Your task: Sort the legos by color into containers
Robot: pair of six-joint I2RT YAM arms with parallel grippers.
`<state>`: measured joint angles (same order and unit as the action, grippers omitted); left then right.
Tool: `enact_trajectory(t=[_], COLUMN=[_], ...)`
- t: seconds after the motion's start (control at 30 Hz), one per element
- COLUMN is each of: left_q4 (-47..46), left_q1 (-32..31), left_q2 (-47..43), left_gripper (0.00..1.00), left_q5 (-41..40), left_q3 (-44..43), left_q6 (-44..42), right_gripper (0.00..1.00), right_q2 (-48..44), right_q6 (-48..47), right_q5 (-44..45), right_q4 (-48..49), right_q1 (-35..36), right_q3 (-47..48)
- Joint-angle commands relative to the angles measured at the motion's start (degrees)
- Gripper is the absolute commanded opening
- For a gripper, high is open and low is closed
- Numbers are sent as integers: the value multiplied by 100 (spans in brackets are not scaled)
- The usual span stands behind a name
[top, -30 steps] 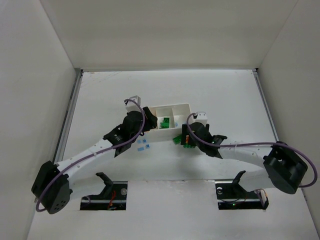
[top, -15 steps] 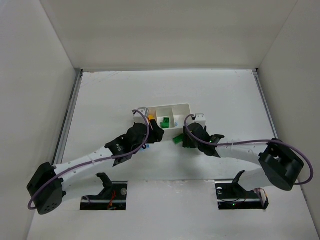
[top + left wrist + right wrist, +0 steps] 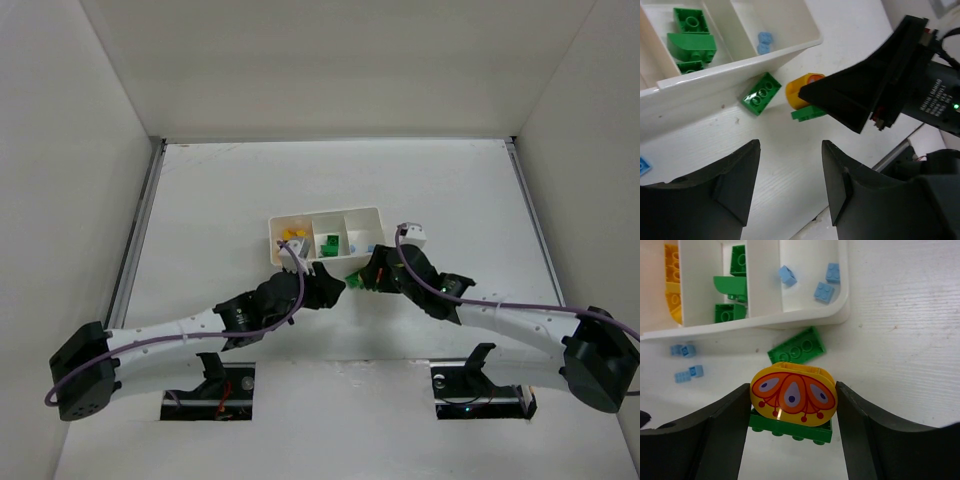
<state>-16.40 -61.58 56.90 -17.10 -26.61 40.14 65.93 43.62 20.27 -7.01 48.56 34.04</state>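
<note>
While the white tray [image 3: 325, 212] sits mid-frame in the top view, the left gripper [image 3: 790, 150] hangs below its front wall, fingers apart and empty; half a second ago it covered the left compartment. The right gripper [image 3: 366, 279] is clamped on a yellow-orange piece [image 3: 793, 396] stacked on a green plate [image 3: 790, 429], just below a loose green brick [image 3: 797, 351].

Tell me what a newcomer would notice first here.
A yellow piece printed with orange petals, stacked on a green brick, sits gripped in the right pincer just outside the tray. The tray's three compartments hold yellow, green and blue legos. A loose green brick and a few blue bricks lie on the table beside it.
</note>
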Motion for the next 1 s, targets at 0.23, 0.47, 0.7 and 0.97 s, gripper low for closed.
enact_trajectory(t=[0.23,0.47,0.7,0.97], left_q4=[-1558,-2129,-3307,-3448], left_q1=[-754,-632,-464,-403], left_q2=[232,540,1068,1130], left_gripper=[57,57,57,50], left_q5=[-741,-1278,-1304,-1366], left_q3=[218,253,437,437], left_q6=[-226,29,20,64], right_gripper=[50,50,49,49], right_q2=[16,-98,-160,-230], right_q6=[841,1087,1456,1589], right_q5=[-173,21,-111,-164], right_q4=[727,727,946,1131], right_q1=[18,114,167,229], right_q3=[682,797,736,639])
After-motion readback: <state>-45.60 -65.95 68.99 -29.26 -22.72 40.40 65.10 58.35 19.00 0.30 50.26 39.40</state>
